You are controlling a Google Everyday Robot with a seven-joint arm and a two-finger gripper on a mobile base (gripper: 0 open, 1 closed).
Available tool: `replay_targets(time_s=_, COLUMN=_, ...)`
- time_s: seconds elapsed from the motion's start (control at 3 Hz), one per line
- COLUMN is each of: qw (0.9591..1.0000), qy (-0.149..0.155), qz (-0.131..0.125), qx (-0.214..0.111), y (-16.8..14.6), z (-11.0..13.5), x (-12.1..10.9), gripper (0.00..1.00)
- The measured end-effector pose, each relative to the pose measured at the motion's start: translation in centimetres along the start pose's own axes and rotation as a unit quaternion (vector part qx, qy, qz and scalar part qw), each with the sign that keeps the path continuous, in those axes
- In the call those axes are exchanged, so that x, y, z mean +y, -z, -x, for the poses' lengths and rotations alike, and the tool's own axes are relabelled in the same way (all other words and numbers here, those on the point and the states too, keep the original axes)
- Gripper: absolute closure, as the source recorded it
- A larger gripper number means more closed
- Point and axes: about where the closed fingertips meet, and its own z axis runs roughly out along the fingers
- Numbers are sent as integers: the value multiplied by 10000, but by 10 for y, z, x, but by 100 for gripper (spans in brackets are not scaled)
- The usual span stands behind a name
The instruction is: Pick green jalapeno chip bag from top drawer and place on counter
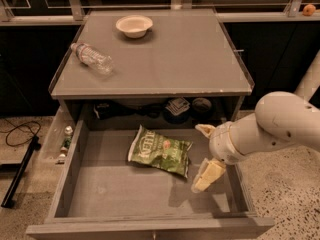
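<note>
The green jalapeno chip bag (159,151) lies flat in the middle of the open top drawer (112,196), below the counter (180,59). The gripper (198,157) hangs just beside the bag's edge, fingers spread wide and empty. A good grasp likely means straddling that edge low, then closing gently so the foil bunches rather than slips.

crinkly glossy green foil chip bag (160,152) lying in matt grey wooden drawer (107,194), smooth grey counter top (175,59) showing a dull sheen, clear plastic bottle (91,58), cream matt gripper (206,153) hovering spread over drawer's right side
</note>
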Motion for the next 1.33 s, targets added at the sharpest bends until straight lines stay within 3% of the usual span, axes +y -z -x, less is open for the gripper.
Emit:
replay_targets(time_s=0.67, qw=9980, qy=329, qz=-300, qx=-442, y=-53, z=14, x=-16, gripper=0)
replay_targets(time_s=1.33, qw=9941, qy=447, qz=-333, qx=-927, y=-102, z=22, x=-42, gripper=0)
